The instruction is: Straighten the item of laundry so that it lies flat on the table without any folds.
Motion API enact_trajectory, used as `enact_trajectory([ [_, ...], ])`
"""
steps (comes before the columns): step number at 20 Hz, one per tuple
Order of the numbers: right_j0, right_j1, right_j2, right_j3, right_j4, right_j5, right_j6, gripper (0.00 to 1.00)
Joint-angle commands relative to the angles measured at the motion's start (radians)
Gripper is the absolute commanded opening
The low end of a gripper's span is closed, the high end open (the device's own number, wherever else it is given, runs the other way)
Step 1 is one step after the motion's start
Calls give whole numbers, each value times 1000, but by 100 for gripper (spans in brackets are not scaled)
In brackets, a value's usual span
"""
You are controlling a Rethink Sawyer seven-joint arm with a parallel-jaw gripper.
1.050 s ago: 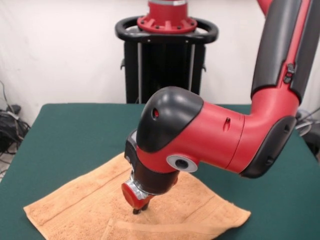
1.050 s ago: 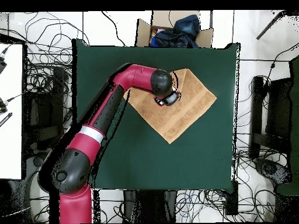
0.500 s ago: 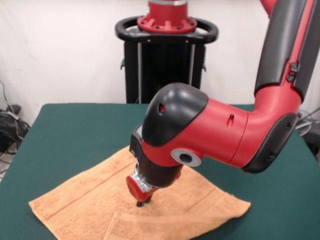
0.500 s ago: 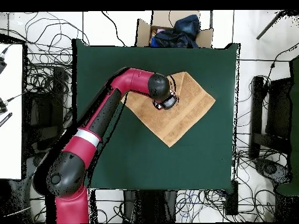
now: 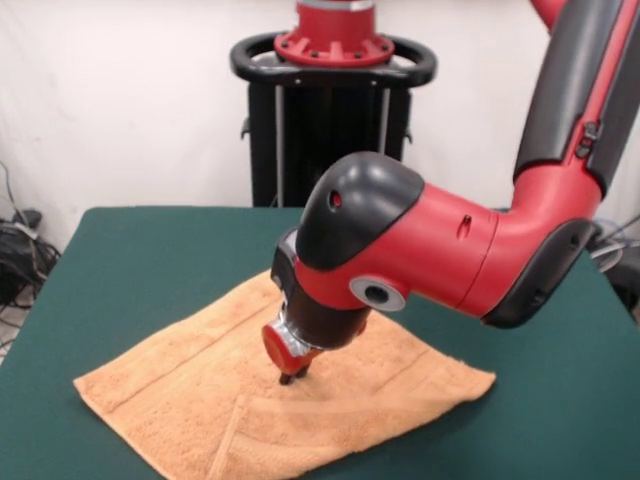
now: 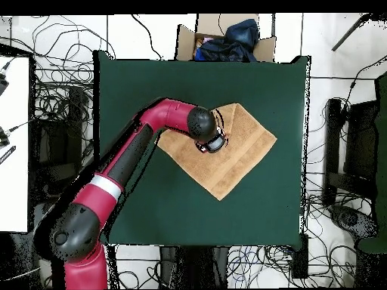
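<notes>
Peach-tan terry cloth, the towel [image 5: 285,400] lies spread as a diamond on the dark green table [image 5: 130,250], near the middle. From the front camera, a flap along its nearest edge looks doubled back over the body of the cloth, its woven band running aslant. Red and black, the arm reaches down over the middle of the towel [image 6: 227,147], with the gripper [image 5: 290,377] at or just above the pile. Its fingers appear drawn close together, pinching the pile or nearly so; whether they actually hold cloth cannot be told from either view.

Soft and light, the towel should drape and drag rather than slide as a sheet, and the felt-like top will likely cling to it. A hold near the folded flap's free corner or edge seems the better purchase than the centre.

Beyond the table's far edge an open cardboard box [image 6: 227,41] holds dark fabric, and cables [image 6: 53,98] litter the floor on both sides. Nothing else rests on the tabletop, so only the arm's own bulk crowds the work.
</notes>
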Motion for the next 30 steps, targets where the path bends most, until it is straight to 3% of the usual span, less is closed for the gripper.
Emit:
enact_trajectory([
  [1, 28, 96, 254, 110, 124, 22, -100, 0],
  [30, 21, 42, 436, 288, 65, 161, -361, 0],
])
